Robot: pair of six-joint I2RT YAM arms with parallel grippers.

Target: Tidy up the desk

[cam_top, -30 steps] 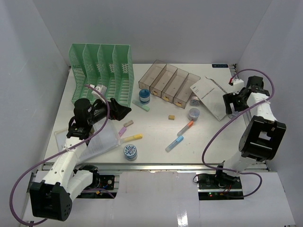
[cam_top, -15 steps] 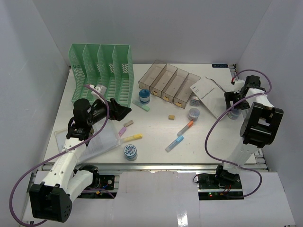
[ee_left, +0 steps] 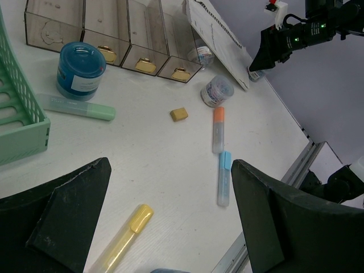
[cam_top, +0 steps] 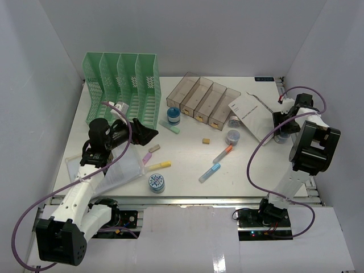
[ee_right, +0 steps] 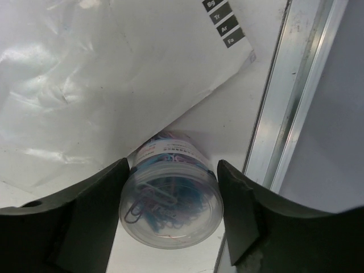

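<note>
Paperclip tub [ee_right: 170,210] sits at 3 o'clock on the counter [cam_top: 185,156], which fills our top view; right fingers [ee_right: 91,222] spread either side of it, left fingers [ee_left: 68,216] spread empty. We judge it light, stiff, slick: grip its round wall mid-height.

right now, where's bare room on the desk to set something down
The desk is bare front right, between the blue marker and the right arm's base, and in the middle, between the tan eraser and the yellow highlighter. Crowded along the clear tray's front.
</note>
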